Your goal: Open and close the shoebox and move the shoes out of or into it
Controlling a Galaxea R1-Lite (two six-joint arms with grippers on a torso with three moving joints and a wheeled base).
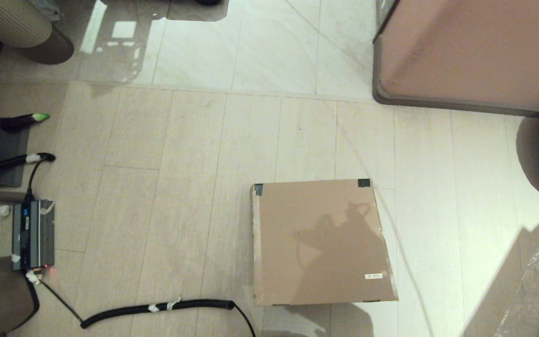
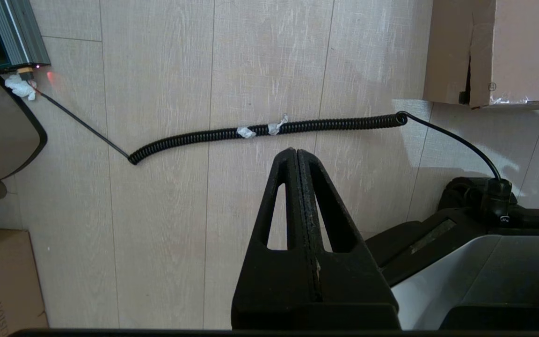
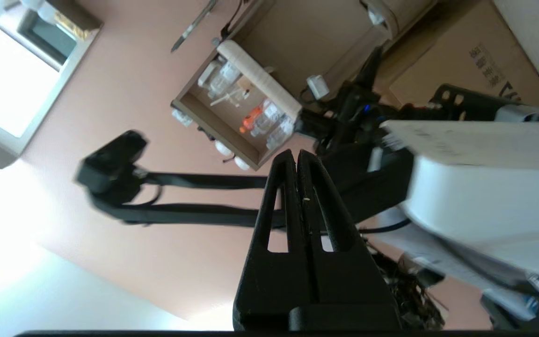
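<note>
the cabinet [image 1: 475, 51] fills the far right of the head view, pinkish-brown with a dark rim, standing on the floor [image 1: 180, 154] well apart from the work. the floor is pale planks near and glossy tile farther off.

the shoebox [image 1: 321, 241] sits on the floor right of centre, near the robot. it is plain brown cardboard, its lid down flat, with dark tape patches at the two far corners and a small white label [image 1: 373, 276] near the near right corner. a shadow falls across the lid. the shoes do not show anywhere, so they may be inside, but that cannot be told.

judging from this, the task is at its start: the lid is not yet lifted and neither arm shows in the head view. the next move calls for bringing a claw down to the near edge of the lid, getting a fingertip under it and swinging it up toward the far side, where the taped corners suggest the hinge lies.

a coiled black cable [image 1: 157, 309] lies on the floor left of the box, running toward a grey power unit [image 1: 33, 234] at the far left.

the left gripper [image 2: 296, 152] hangs above the floor near the cable, left of the box, its fingers pressed together on nothing. the right gripper [image 3: 296, 154] is raised and turned away toward the room, fingers likewise closed and empty.
</note>
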